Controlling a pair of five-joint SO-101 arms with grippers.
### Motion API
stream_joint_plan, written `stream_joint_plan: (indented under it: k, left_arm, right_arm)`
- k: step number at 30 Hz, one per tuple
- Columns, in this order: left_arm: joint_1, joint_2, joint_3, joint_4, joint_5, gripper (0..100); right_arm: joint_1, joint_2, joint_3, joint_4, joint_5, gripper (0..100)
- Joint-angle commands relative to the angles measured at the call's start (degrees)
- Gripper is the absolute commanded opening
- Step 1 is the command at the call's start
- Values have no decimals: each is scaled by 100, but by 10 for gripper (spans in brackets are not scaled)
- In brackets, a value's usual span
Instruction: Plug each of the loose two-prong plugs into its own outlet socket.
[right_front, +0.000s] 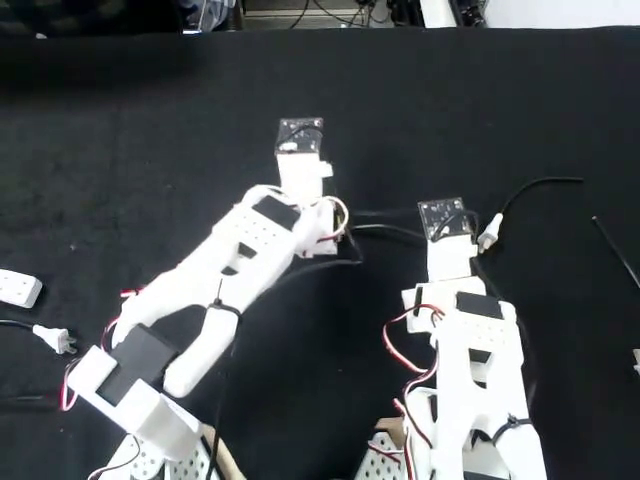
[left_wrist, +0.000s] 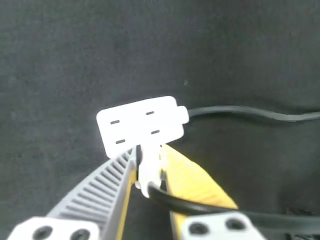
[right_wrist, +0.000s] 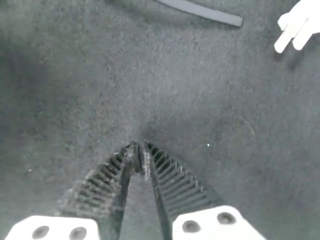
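Black cloth (right_front: 120, 150) covers your table; near its middle your left gripper (left_wrist: 147, 155) pinches a white plug (left_wrist: 148, 172) against an outlet socket (left_wrist: 142, 125), seemingly seated, though that's hard to confirm. Your right gripper (right_wrist: 136, 150) is pressed together, empty, with a loose plug (right_wrist: 295, 30) nearby. Another plug (right_front: 55, 340) and a second socket (right_front: 18, 288) wait unjoined by the left edge.

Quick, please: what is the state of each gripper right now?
Left gripper: closed, holding a white plug by the outlet.
Right gripper: closed, holding nothing.
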Motion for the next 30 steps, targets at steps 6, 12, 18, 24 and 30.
stream_joint_plan:
  k: [6,12,18,24,30]
  left_arm:
    - [-400,-35,-1420,1284,-62,27]
    - [-488,290,-1455,967,-211,27]
    - [-488,1169,-1877,905,-308,27]
    - [-479,1222,-1930,976,-273,27]
    - [-505,1222,-2088,1609,44,27]
  right_arm:
    - [-141,-127,-4,-79,-53,12]
    - [-149,-127,-4,-79,-53,12]
    - [-149,-127,-4,-88,-53,12]
    - [-149,-127,-4,-88,-53,12]
    - [-149,-127,-4,-88,-53,12]
